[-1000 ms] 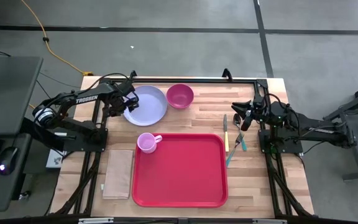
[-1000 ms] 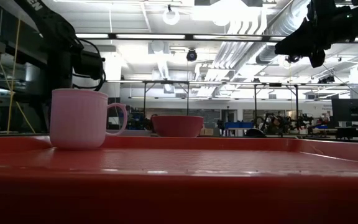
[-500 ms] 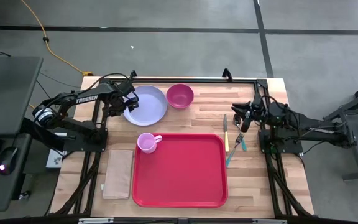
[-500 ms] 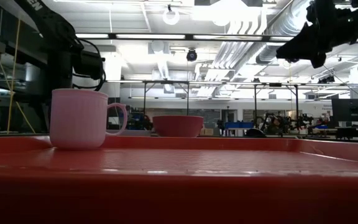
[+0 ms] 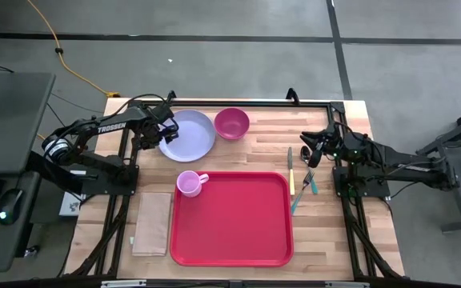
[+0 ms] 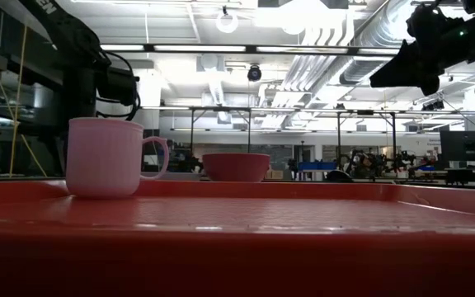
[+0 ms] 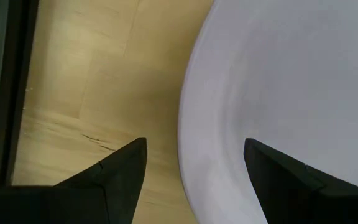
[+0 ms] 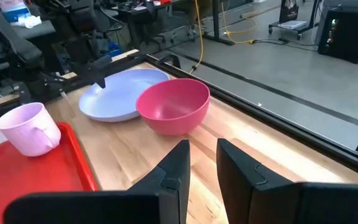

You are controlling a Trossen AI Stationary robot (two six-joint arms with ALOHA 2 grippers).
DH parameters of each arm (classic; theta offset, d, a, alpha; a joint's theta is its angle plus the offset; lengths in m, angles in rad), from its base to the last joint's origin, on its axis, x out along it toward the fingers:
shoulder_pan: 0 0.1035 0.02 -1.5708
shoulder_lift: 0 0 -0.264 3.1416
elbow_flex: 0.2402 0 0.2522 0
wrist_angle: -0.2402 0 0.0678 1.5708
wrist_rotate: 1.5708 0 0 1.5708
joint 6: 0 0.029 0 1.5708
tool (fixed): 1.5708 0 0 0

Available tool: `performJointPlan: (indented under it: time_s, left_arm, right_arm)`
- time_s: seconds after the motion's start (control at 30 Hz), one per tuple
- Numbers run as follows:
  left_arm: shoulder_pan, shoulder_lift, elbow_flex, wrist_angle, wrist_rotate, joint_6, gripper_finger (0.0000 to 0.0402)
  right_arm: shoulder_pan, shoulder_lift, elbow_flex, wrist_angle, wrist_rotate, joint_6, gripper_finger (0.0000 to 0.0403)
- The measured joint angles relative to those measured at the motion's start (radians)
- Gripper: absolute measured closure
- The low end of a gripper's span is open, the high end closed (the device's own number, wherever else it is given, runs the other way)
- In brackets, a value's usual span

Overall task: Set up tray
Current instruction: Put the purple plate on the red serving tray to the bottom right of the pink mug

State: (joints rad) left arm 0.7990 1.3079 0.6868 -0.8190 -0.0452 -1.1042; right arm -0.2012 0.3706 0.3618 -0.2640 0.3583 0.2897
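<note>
So the tray [image 5: 230, 218] is sitting flat on the tabletop [image 5: 266, 144] toward the 6 o'clock side in the overhead shot, pretty much centered, and it's bare except for the pink mug [image 5: 188, 183] parked in its 10 o'clock corner. My read on handling: it looks like stiff molded plastic, light for its size, and probably a bit slick, so I wouldn't try pinching the flat middle. The low raised rim is the only real place to take hold, and with the mug riding on it I'd guess a one-sided lift tips things, so sliding it or gripping a long edge seems safer. Left claw [image 5: 163, 130] is down at the 9 o'clock edge of the lavender plate [image 5: 189, 134], fingers spread wide with the plate's rim between them but not clamped on it yet as far as I can see. Right claw [image 5: 314, 151] hovers above the cutlery, the knife [image 5: 290, 170] and fork [image 5: 306, 183] lying just off the tray's 3 o'clock side; its fingers are nearly together with only a narrow gap and nothing in them. Pink bowl [image 5: 232, 122] is just beside the plate, tan napkin [image 5: 152, 223] lies off the tray's 9 o'clock edge.
</note>
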Motion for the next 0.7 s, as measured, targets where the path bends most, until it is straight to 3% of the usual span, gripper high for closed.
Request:
performJointPlan:
  time_s: [0.3, 0.5, 0.7]
  left_arm:
    - [0.000, 0.000, 0.000, 0.011, -0.002, -0.001, 0.0103]
    - [0.000, 0.000, 0.000, 0.012, 0.010, -0.002, 0.0103]
    - [0.000, 0.000, 0.000, 0.019, 0.010, 0.031, 0.0103]
  right_arm:
    - [0.000, 0.000, -0.002, 0.054, 0.002, 0.003, 0.0346]
    - [0.000, 0.000, -0.178, 0.389, -0.031, 0.016, 0.0346]
    - [0.000, -0.005, -0.234, 0.445, -0.051, 0.054, 0.0346]
